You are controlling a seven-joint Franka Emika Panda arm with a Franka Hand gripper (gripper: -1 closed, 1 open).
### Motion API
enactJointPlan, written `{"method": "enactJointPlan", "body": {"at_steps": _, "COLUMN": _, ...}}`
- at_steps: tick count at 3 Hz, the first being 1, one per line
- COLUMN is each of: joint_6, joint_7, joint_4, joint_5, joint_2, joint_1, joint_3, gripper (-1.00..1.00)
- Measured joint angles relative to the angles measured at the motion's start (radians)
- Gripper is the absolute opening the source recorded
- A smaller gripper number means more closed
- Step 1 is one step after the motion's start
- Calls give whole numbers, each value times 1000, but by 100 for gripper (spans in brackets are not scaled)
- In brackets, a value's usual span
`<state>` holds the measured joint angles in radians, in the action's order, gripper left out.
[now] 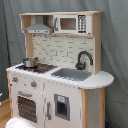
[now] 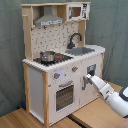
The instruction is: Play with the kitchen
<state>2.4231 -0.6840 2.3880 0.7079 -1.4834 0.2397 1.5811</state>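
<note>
The kitchen [image 2: 60, 70], gripper [image 2: 88, 77] at its front.

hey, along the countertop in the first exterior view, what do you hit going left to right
pot → red burner → sink → faucet → rounded counter end

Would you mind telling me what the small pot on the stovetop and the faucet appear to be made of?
The pot looks like polished metal, given its silvery shine. The faucet looks like matte black plastic or painted wood; its dull, even surface leaves that open.
</note>
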Motion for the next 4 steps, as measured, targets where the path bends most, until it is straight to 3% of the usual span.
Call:
{"method": "enactJointPlan", "body": {"at_steps": 2, "joint_6": 46, "joint_7": 156, "joint_4": -75, "joint_5": -9, "joint_2": 29, "joint_1": 98, "joint_3": -7, "gripper": 100}}
{"method": "enactJointPlan", "body": {"at_steps": 3, "joint_6": 52, "joint_7": 166, "joint_4": -124, "joint_5": -74, "joint_2": 38, "joint_1": 166, "joint_3": 0, "gripper": 100}}
{"method": "enactJointPlan", "body": {"at_steps": 4, "joint_6": 59, "joint_7": 165, "joint_4": -139, "joint_5": -170, "joint_2": 38, "joint_1": 208, "joint_3": 0, "gripper": 100}}
